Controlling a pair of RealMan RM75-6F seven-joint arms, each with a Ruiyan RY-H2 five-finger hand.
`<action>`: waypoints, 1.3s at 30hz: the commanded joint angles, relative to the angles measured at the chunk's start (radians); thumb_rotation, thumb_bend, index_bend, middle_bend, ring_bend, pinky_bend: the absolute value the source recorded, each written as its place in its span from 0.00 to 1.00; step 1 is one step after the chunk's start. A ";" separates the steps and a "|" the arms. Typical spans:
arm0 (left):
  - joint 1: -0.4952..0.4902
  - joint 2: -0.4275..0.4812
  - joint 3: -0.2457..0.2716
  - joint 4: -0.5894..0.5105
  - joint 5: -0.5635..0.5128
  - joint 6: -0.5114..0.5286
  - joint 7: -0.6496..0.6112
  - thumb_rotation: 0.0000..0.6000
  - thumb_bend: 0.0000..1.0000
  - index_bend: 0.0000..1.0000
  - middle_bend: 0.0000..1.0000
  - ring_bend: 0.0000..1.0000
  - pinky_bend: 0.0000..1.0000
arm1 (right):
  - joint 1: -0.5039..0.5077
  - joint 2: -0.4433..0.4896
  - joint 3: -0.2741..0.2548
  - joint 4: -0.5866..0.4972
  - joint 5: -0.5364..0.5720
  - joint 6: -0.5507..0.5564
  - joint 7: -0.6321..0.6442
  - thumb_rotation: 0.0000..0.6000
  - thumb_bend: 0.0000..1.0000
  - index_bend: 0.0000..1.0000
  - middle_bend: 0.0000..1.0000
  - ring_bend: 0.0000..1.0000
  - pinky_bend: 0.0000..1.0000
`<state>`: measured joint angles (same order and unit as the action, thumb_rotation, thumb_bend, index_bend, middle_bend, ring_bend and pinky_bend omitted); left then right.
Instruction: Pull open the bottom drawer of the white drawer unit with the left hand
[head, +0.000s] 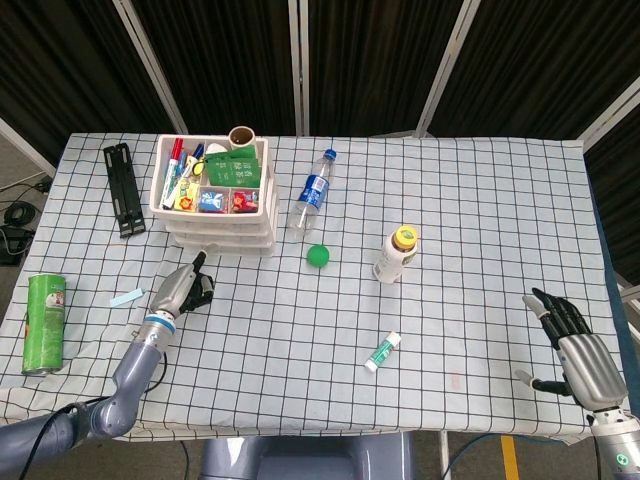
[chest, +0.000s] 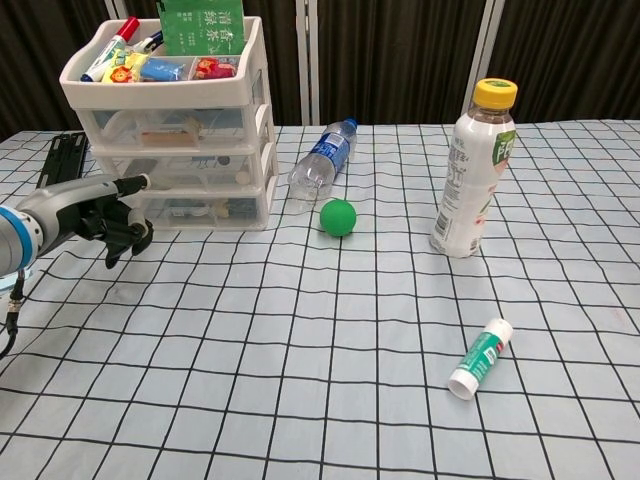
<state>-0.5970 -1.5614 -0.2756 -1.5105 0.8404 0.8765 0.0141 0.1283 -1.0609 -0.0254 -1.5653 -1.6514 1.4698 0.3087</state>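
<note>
The white drawer unit (head: 220, 215) (chest: 175, 140) stands at the back left of the table, its top tray full of pens and small packets. Its bottom drawer (chest: 190, 208) is closed. My left hand (head: 184, 288) (chest: 105, 215) hovers just in front of the unit's lower left corner, fingers curled in with one finger stretched toward the drawer front; it holds nothing. My right hand (head: 578, 345) rests open near the table's front right corner, far from the unit and outside the chest view.
A blue-capped water bottle (head: 311, 194) lies right of the unit, a green ball (head: 318, 256) in front of it. A yellow-capped bottle (head: 396, 253) stands mid-table, a small tube (head: 382, 351) lies nearer. A green can (head: 44, 322) and black rack (head: 123, 187) sit at left.
</note>
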 joint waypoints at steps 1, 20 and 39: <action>-0.020 -0.019 -0.005 0.021 -0.022 -0.007 0.019 1.00 0.76 0.00 0.72 0.76 0.66 | 0.001 0.000 0.001 0.001 0.002 -0.002 0.003 1.00 0.02 0.00 0.00 0.00 0.00; -0.082 -0.072 -0.021 0.077 -0.072 -0.016 0.059 1.00 0.76 0.00 0.72 0.76 0.66 | 0.006 -0.007 0.001 0.006 0.005 -0.015 -0.007 1.00 0.02 0.00 0.00 0.00 0.00; -0.068 -0.110 -0.046 0.126 0.023 -0.043 -0.109 1.00 0.79 0.15 0.72 0.76 0.66 | 0.006 -0.013 -0.001 0.004 0.002 -0.019 -0.027 1.00 0.02 0.00 0.00 0.00 0.00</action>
<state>-0.6707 -1.6657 -0.3210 -1.3920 0.8456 0.8263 -0.0789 0.1343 -1.0744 -0.0265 -1.5613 -1.6491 1.4510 0.2817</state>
